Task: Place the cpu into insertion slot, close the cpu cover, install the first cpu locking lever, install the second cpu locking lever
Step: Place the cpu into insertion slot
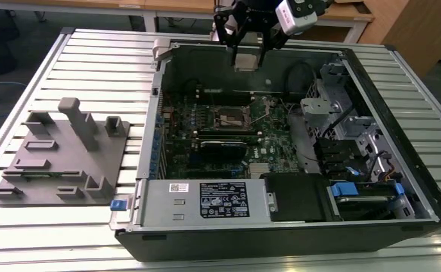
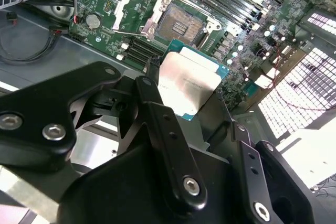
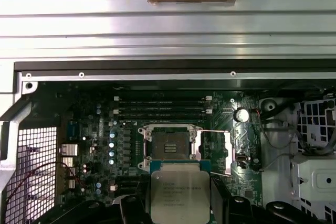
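My gripper (image 1: 245, 58) hangs above the far part of the open computer case, shut on the cpu (image 1: 245, 62), a flat square chip with a dull grey metal top. In both wrist views the cpu (image 2: 189, 83) (image 3: 179, 196) sits between the black fingers (image 2: 151, 94) (image 3: 219, 199). The insertion slot (image 1: 232, 118) (image 2: 177, 23) (image 3: 169, 145) lies below on the green board, with its dark centre bare. The silvery cpu cover (image 2: 137, 2) (image 3: 214, 153) stands swung open beside the slot. The cpu is well above the slot and touches nothing but the fingers.
The case (image 1: 148, 170) lies open on a slatted aluminium table (image 1: 92, 62). A grey power supply (image 1: 222, 199) fills its near end, with drive cages (image 1: 349, 141) on the exterior view's right. Long memory slots (image 3: 160, 106) run beside the socket. A grey fixture plate (image 1: 62, 161) sits on the exterior view's left.
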`<state>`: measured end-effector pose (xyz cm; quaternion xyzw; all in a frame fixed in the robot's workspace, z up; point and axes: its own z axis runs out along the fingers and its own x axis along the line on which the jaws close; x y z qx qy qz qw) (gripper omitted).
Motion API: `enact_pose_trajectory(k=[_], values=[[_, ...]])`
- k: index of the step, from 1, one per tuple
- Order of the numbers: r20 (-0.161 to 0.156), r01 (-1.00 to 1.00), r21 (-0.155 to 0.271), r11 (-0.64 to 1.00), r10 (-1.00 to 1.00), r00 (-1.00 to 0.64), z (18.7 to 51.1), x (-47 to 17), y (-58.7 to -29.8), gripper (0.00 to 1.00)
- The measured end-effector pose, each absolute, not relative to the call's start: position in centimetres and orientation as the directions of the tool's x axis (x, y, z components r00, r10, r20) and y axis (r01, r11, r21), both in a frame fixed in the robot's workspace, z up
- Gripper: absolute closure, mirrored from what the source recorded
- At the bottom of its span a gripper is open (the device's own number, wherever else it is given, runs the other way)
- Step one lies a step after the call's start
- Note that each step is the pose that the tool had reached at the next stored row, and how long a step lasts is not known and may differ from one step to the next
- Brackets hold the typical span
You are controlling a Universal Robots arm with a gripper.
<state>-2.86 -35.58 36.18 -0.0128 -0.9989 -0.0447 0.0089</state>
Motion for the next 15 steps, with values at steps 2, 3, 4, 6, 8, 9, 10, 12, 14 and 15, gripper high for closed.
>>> enact_pose_trajectory(k=[2,3,4,6,8,9,10,12,14,15], values=[[0.019,0.026,0.089,0.996,0.025,-1.000,36.10,-2.87,-35.59,0.46],[0.019,0.026,0.089,0.996,0.025,-1.000,36.10,-2.87,-35.58,0.46],[0.019,0.026,0.089,0.996,0.025,-1.000,36.10,-2.87,-35.59,0.46],[0.019,0.026,0.089,0.996,0.025,-1.000,36.08,-2.87,-35.58,0.46],[0.019,0.026,0.089,0.996,0.025,-1.000,36.08,-2.87,-35.58,0.46],[0.019,0.026,0.089,0.996,0.025,-1.000,36.08,-2.87,-35.58,0.46],[0.019,0.026,0.089,0.996,0.025,-1.000,36.04,-2.86,-35.58,0.46],[0.019,0.026,0.089,0.996,0.025,-1.000,35.93,-2.87,-35.58,0.46],[0.019,0.026,0.089,0.996,0.025,-1.000,35.84,-2.86,-35.58,0.46],[0.019,0.026,0.089,0.996,0.025,-1.000,35.84,-2.86,-35.58,0.46]])
